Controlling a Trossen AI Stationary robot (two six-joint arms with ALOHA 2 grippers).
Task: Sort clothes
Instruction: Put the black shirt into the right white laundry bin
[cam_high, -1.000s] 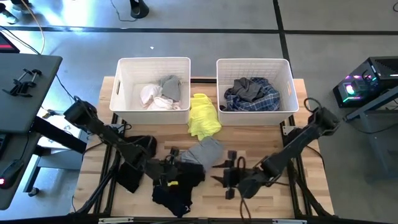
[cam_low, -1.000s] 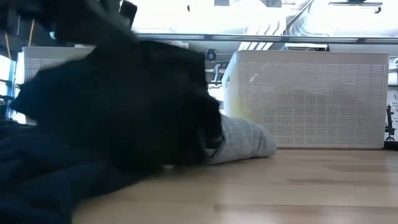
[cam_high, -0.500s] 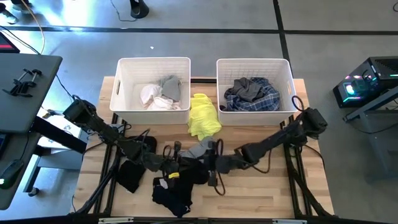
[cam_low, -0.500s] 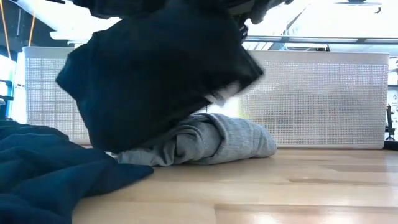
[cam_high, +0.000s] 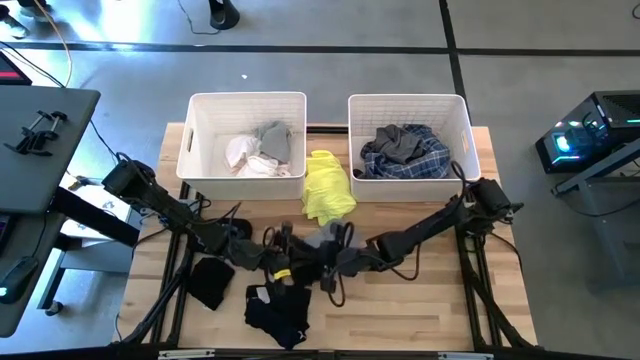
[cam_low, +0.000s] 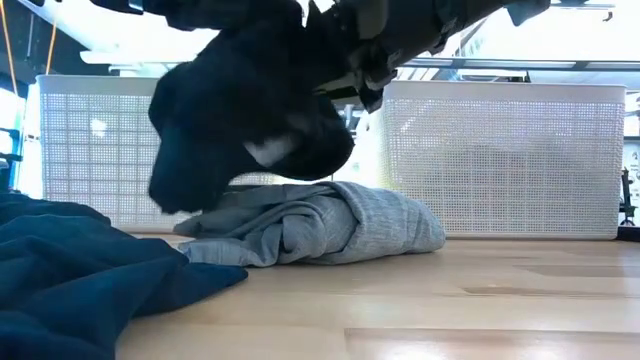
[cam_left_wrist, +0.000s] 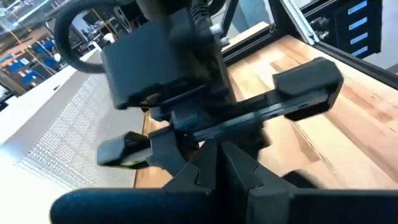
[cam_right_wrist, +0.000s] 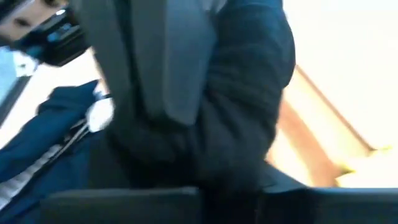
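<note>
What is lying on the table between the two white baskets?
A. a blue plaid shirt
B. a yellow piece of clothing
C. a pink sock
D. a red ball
B. In the high view the yellow garment lies on the wood in the gap between the left bin and the right bin; the blue plaid one is inside the right bin.

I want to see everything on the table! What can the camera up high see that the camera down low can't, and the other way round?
Only the high view shows inside the two bins: white and grey clothes in the left bin, the blue plaid garment in the right bin. It also shows the yellow garment between them.

Only the low view shows that the black garment hangs lifted clear above the grey garment, not lying on it.

Both show the black garment held up between the two arms, the grey garment on the table and both bins.
</note>
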